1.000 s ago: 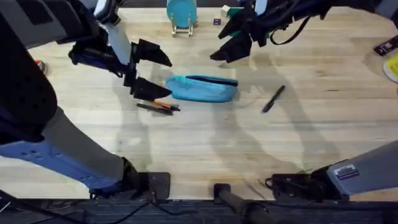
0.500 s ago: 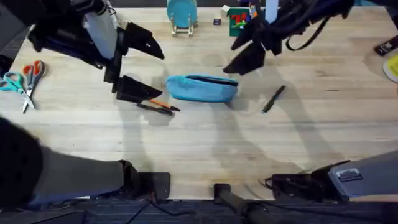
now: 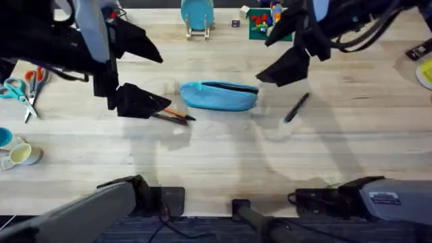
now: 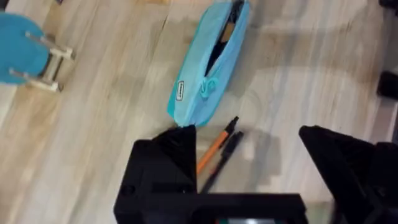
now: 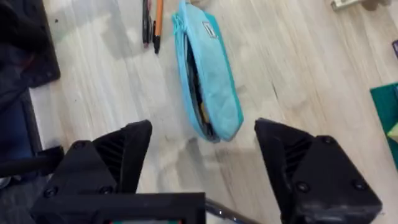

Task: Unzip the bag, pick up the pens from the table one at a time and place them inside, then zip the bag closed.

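Overhead — bag [image 3: 219,95] unzipped, 3 pens [image 3: 174,116] beside it, both grippers spread.

Bare tabltop [image 3: 223,155] spans the lower centre, open for passing. At centre the bag [image 3: 219,95] blocks, with pens [image 3: 174,116] just left and a black pen [image 3: 296,106] right; scissors [image 3: 23,86] crowd the left edge.
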{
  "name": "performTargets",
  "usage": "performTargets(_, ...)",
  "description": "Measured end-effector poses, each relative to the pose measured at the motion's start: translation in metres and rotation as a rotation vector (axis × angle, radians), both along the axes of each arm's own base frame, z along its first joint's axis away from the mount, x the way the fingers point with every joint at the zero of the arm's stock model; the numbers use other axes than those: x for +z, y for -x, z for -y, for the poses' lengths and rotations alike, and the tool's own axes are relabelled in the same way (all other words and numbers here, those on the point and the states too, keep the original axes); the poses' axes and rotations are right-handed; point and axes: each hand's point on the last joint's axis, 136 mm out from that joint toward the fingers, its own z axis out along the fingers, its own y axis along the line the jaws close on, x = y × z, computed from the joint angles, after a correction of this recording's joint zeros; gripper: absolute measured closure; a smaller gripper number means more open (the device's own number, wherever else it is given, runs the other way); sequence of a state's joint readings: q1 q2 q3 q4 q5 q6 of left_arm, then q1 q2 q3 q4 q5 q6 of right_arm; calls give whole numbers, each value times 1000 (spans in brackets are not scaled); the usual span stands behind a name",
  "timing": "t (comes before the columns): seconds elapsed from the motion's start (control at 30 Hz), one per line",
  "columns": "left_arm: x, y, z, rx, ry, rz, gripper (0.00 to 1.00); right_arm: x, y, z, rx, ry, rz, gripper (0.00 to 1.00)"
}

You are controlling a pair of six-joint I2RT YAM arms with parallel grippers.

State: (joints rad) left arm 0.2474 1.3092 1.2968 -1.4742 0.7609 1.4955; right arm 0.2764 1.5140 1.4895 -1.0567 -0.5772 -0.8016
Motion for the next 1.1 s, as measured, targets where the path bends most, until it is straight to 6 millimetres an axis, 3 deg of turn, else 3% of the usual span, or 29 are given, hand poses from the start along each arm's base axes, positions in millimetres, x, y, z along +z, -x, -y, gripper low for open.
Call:
performTargets(0.63, 23, 23, -5, 390, 27, -167, 2, -4, 7, 7, -7, 40, -20, 7)
performTargets(1.1, 21, 24, -9, 466, 26, -213, 2, -4, 7, 7, -8, 43, -20, 25)
